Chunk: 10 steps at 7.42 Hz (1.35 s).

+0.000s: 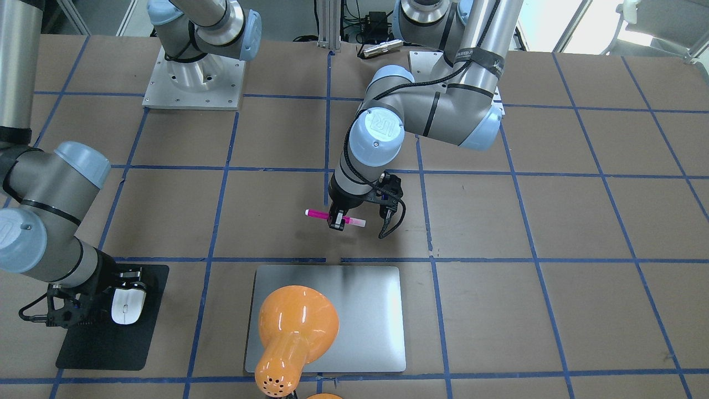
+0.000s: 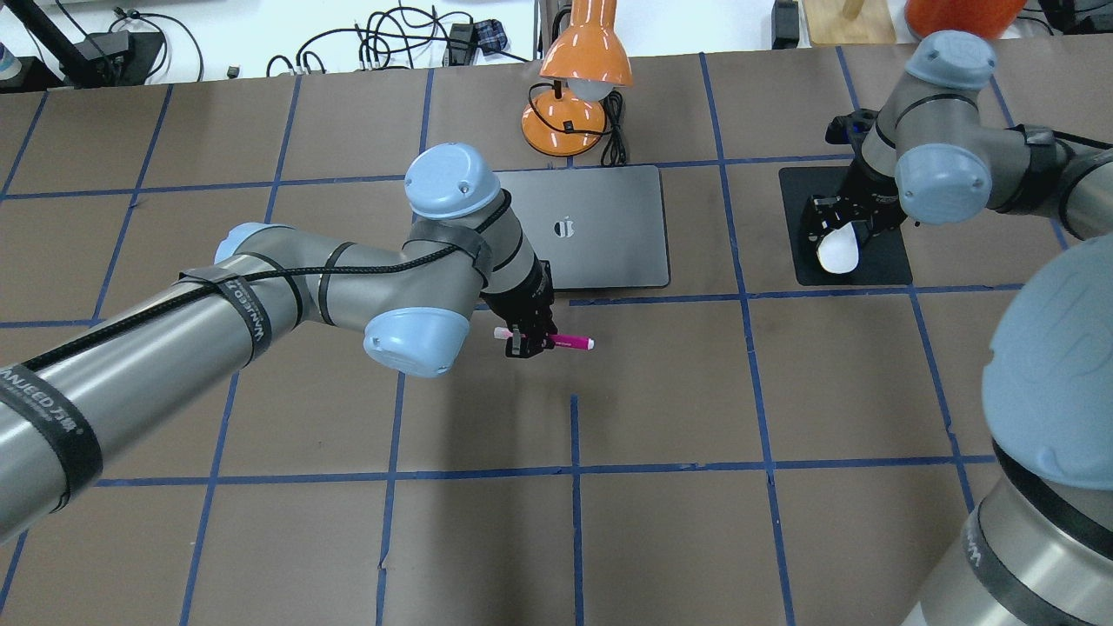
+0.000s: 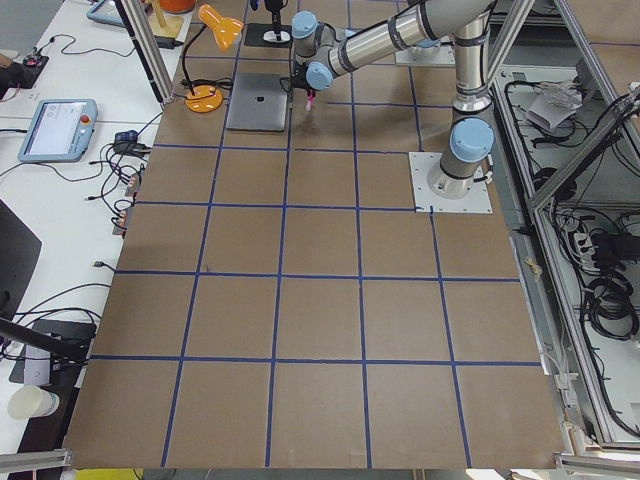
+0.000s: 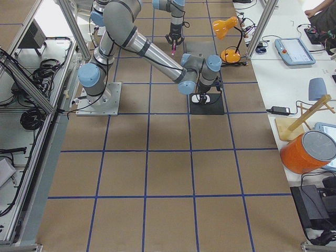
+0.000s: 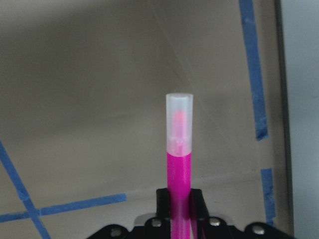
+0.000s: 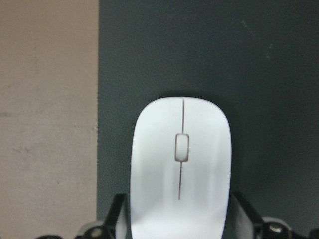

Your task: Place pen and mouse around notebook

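Pinching the light, stiff pen (image 1: 318,213) mid-barrel, left gripper (image 1: 337,221) hangs beside the notebook (image 1: 365,316) edge; right gripper (image 6: 179,226) lets go of the slippery mouse (image 6: 179,149)

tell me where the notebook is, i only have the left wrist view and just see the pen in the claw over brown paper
Observer: The notebook lies just beyond the pen, on the side away from the robot; they are apart.
Operator: and the mouse
Observer: The mouse is over a black pad on the robot's right of the notebook, the right claw letting go of its sides.
Operator: anything else near the notebook
Observer: An orange desk lamp stands just beyond the notebook's far edge.
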Each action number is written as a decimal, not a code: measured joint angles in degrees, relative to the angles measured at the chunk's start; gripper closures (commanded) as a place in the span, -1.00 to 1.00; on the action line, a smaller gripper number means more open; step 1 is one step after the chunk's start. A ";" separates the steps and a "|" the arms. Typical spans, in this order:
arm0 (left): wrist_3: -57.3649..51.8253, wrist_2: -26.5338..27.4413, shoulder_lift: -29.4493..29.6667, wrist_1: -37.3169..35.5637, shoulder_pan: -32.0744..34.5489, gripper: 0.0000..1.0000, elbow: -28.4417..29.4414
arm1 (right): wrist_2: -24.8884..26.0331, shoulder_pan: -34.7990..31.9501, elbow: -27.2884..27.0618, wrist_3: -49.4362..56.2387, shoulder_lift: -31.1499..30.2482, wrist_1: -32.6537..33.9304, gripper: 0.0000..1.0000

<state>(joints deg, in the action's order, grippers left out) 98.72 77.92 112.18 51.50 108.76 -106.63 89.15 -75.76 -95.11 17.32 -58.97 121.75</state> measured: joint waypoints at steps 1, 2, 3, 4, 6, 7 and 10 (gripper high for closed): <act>0.90 0.04 1.30 -0.21 0.54 1.00 0.61 | 0.51 -0.06 0.44 -0.33 -0.31 -0.17 -1.00; 1.39 0.05 2.55 -0.27 0.74 1.00 1.20 | 0.74 -0.14 0.98 -0.51 -1.00 -0.64 -1.00; 1.66 0.04 3.72 -0.31 0.87 0.83 1.49 | 0.69 -0.51 1.46 -0.58 -2.70 -2.30 -1.00; 1.62 0.14 4.69 -0.26 1.01 -0.98 1.56 | 0.43 -1.83 1.60 -1.09 -6.14 -6.14 -1.00; 1.79 1.40 5.58 -0.09 1.36 -1.00 1.55 | 0.37 -8.39 1.48 -5.94 -15.73 -16.09 -1.00; 1.93 1.82 5.03 -0.09 1.42 -1.00 1.76 | 0.17 -11.64 1.00 -7.50 -20.26 -20.98 -1.00; 0.56 2.41 1.73 1.78 0.94 -1.00 2.47 | -0.22 -17.53 1.43 -10.00 -31.53 -26.06 -1.00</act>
<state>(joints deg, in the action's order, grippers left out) 99.28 80.33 113.91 53.27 109.70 -104.16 88.93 -93.29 -93.68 7.32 -90.50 95.69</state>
